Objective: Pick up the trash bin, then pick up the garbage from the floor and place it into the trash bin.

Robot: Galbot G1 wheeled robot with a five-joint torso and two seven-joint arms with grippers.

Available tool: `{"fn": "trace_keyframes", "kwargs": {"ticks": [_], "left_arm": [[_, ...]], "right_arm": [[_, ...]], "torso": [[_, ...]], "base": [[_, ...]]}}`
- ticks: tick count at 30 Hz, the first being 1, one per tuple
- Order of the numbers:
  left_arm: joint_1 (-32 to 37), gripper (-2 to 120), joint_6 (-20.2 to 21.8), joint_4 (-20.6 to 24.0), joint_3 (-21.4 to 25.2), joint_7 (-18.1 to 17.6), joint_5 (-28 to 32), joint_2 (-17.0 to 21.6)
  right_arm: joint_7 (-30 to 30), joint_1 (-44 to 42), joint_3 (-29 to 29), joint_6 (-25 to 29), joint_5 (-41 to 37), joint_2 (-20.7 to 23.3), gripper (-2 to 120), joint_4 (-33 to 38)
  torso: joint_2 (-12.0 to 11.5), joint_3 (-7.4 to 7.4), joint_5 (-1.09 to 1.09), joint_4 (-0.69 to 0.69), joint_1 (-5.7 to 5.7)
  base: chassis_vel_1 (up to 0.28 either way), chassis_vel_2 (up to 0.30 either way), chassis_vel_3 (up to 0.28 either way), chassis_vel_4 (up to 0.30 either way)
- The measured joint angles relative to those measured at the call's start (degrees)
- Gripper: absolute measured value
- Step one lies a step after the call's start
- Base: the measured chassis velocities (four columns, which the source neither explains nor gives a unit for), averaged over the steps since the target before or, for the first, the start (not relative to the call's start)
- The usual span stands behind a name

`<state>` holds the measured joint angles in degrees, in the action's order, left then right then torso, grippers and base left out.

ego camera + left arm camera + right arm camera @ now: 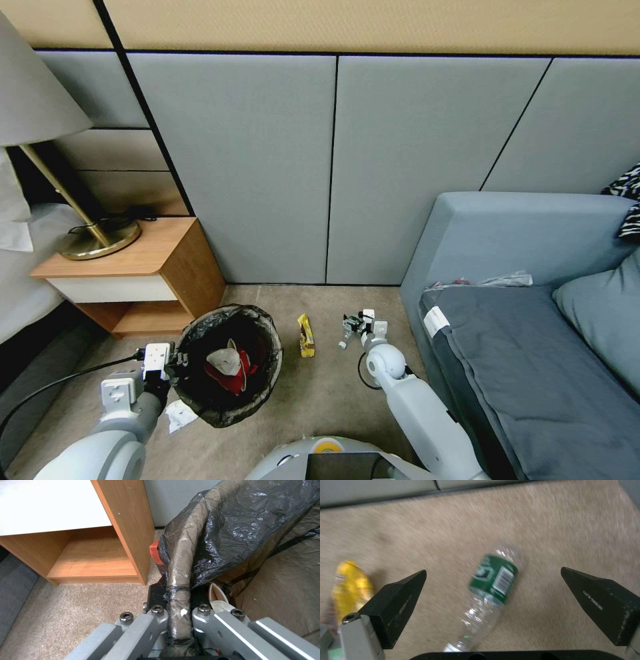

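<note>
While the left end effector (pixel 175 363) is clamping the bag-covered rim of the trash bin (pixel 267 333) at the bin's nine o'clock edge, the right arm is working on the litter; the left wrist view is showing the fingers (pixel 203 620) pressed together on a rolled fold of the black bag (pixel 233 530), beside the bedside cabinet (pixel 126 530). Inside the bin, red-and-white cartons (pixel 230 367) are already lying at the bottom, so the bin-holding step looks done and the collecting step is under way. The right end effector (pixel 363 323) is hovering low over the carpet at about three o'clock from the bin, with its fingers (pixel 396 600) spread wide apart and holding nothing; between them, on the floor, a clear plastic bottle (pixel 493 580) with a green label is lying on its side. A yellow snack wrapper (pixel 306 335) is lying on the floor between bin and bottle, and a crumpled white tissue (pixel 180 415) is lying at the bin's seven o'clock, near the left arm. The next move is probably calling for a straight descent so both fingers are bracketing the bottle's labelled middle, then a firm closing; the smooth round body may be rolling or slipping out if caught off-centre.
</note>
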<state>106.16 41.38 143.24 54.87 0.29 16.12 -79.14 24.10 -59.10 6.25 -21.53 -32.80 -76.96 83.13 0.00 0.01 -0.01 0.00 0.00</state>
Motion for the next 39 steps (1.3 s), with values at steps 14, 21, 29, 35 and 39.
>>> {"fn": "trace_keyframes", "kwargs": {"ticks": [14, 21, 29, 35, 39], "left_arm": [[0.1, 1, -0.1, 0.0, -0.1, 0.1, -0.2, -0.2], [0.1, 1, -0.2, 0.0, -0.1, 0.1, -0.2, -0.1], [0.2, 1, -0.3, 0.0, -0.3, 0.2, -0.2, 0.4], [0.2, 1, -0.3, 0.0, -0.5, 0.3, -0.2, 0.6], [0.4, 1, -0.3, 0.0, -0.6, 0.3, -0.2, 0.6]], "right_arm": [[-0.6, 3.3, -4.0, 1.7, 2.0, -1.6, 100, -7.5], [-0.7, 4.7, -4.5, 2.8, 2.6, -2.6, 100, -12.1], [-0.9, 6.0, -4.9, 4.2, 3.3, -3.4, 100, -16.8], [-2.3, 7.8, -4.9, 6.3, 4.3, -4.5, 100, -21.2], [-2.7, 8.5, -5.1, 7.0, 4.6, -4.9, 100, -22.8]], "torso": [[0.0, -0.01, 0.0, 0.0, 0.0], [0.0, -0.01, 0.0, 0.0, 0.0], [0.0, 0.0, 0.0, 0.0, 0.0], [0.0, -0.01, 0.0, 0.0, 0.0], [0.0, -0.01, 0.01, 0.0, 0.0]], "base": [[0.0, 0.0, 0.0, 0.0], [0.0, 0.0, 0.0, 0.0], [0.0, 0.0, 0.0, 0.0], [0.0, 0.0, 0.0, 0.0], [0.0, 0.0, 0.0, 0.0]]}}
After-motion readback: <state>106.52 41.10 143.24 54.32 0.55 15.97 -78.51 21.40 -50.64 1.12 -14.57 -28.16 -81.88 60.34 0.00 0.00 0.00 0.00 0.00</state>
